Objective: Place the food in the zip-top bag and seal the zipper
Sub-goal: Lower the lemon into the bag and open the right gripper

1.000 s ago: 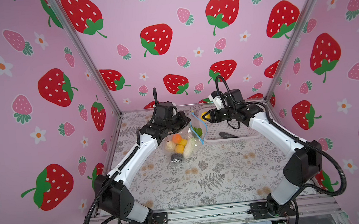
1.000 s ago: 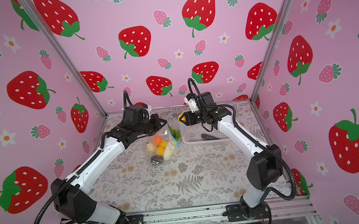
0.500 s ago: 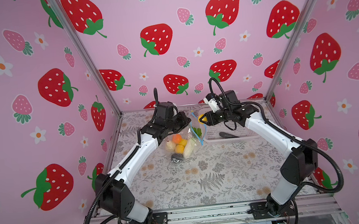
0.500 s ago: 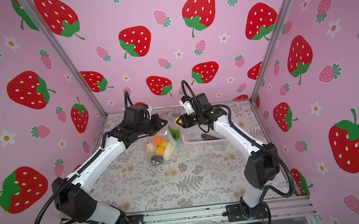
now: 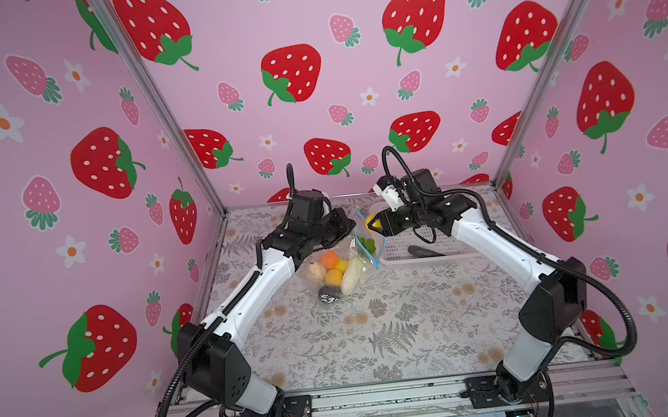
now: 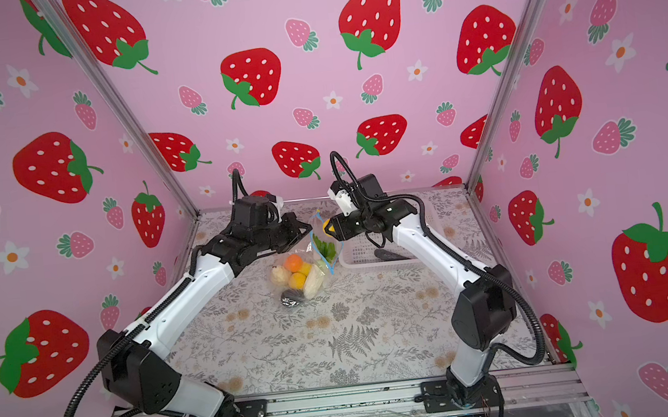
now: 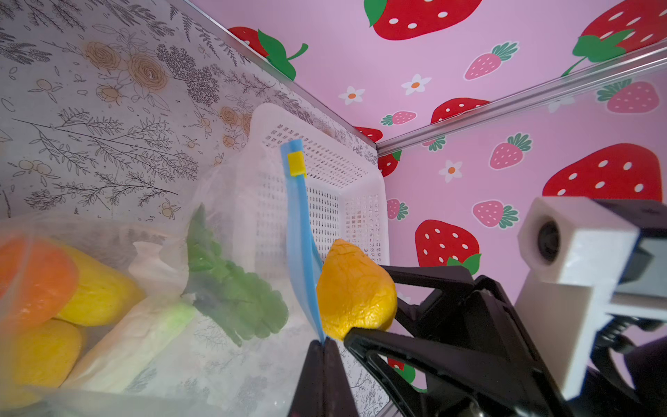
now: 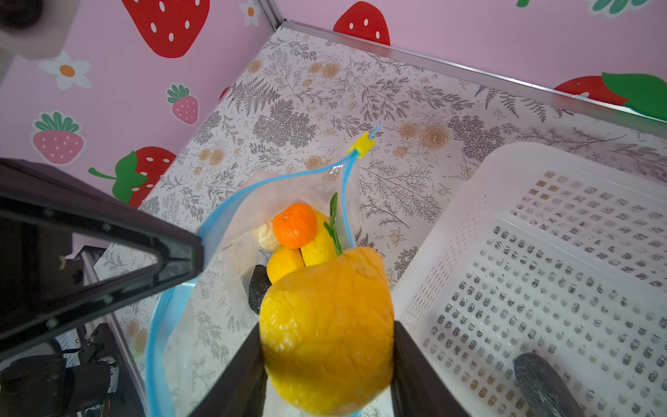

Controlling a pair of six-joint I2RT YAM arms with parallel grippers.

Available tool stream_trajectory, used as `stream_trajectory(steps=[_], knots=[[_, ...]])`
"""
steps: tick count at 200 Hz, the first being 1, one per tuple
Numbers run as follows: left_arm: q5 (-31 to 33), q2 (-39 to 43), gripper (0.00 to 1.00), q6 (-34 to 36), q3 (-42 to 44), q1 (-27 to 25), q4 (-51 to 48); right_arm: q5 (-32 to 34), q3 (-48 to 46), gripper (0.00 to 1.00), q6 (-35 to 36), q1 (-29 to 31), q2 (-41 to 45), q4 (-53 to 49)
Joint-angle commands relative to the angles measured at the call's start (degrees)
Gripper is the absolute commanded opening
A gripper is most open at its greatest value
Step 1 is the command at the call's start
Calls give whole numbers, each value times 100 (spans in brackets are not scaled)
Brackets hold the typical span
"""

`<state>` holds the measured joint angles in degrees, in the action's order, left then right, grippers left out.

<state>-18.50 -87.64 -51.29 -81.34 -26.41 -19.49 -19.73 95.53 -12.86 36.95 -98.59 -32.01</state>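
Note:
The zip-top bag (image 5: 345, 273) stands on the floral table, its mouth held up. My left gripper (image 5: 352, 229) (image 7: 325, 347) is shut on the light blue zipper (image 7: 299, 231) (image 8: 252, 187) at one side of the mouth. A yellow slider (image 8: 361, 145) sits at the strip's far end. Inside lie several pieces of food: an orange one (image 5: 329, 259), yellow ones (image 5: 333, 277), a cream one (image 5: 314, 270), a dark one (image 5: 327, 293) and a green leafy one (image 7: 231, 289). My right gripper (image 5: 371, 223) (image 8: 326, 324) is shut on a yellow-orange fruit (image 8: 325, 296), right at the open mouth.
A white perforated basket (image 5: 425, 260) (image 8: 487, 187) stands just right of the bag, with a dark grey piece (image 5: 424, 251) (image 8: 541, 386) lying in it. The enclosure's pink walls and metal corner posts close in the back and both sides.
My right gripper has carried the yellow-orange fruit leftward, from over the basket to the bag's mouth. The left gripper and the bag have stayed about where they were.

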Motion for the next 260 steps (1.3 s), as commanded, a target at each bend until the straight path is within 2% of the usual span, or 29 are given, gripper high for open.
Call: stream_trajectory(steps=[1, 198, 203, 260], knots=[[-3, -24, 0, -48, -226, -5, 58, -133, 107, 49, 206, 140, 65, -3], [21, 36, 0, -27, -207, -8, 59, 422, 150, 51, 486, 181, -357, -402], [18, 37, 0, -22, -206, -13, 61, 436, 151, 55, 495, 181, -354, -403], [16, 26, 0, -31, -215, -10, 61, 550, 124, 61, 530, 181, -331, -436]])
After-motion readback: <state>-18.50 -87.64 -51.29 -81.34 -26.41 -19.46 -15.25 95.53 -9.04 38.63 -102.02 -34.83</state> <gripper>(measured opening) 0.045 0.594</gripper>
